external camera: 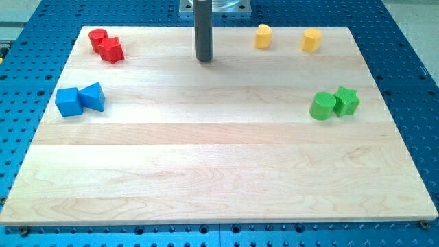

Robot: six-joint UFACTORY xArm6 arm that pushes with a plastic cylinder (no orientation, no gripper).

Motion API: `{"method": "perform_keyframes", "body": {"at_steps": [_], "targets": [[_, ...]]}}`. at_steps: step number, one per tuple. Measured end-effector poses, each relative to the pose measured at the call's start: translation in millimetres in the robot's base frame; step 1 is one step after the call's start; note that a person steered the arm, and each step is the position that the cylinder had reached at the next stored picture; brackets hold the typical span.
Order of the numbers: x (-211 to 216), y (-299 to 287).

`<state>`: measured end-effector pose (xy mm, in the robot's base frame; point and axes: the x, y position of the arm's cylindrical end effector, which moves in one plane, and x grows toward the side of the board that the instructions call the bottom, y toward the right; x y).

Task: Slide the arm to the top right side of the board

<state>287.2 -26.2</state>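
My tip: my tip (204, 60) rests on the board (206, 171) near the top edge, middle; a bare rod, touching no block.
Yellow blocks: yellow block (263, 36) and second yellow block (311, 40), towards the top right corner, right of the tip.
Green pair: green cylinder (322, 107) touching green star (346, 101), right edge.
Red pair: red cylinder (98, 39), red star (112, 50), top left corner.
Blue pair: blue cube (68, 102), blue triangle (92, 97), left edge.

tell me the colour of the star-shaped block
Green; the star-shaped block shows in the camera view, at the view's right.
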Motion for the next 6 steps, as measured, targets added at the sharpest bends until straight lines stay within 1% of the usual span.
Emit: {"method": "perform_keyframes", "body": {"at_steps": [1,2,5,6], "targets": [[12,32],[18,49],[19,51],[32,59]]}}
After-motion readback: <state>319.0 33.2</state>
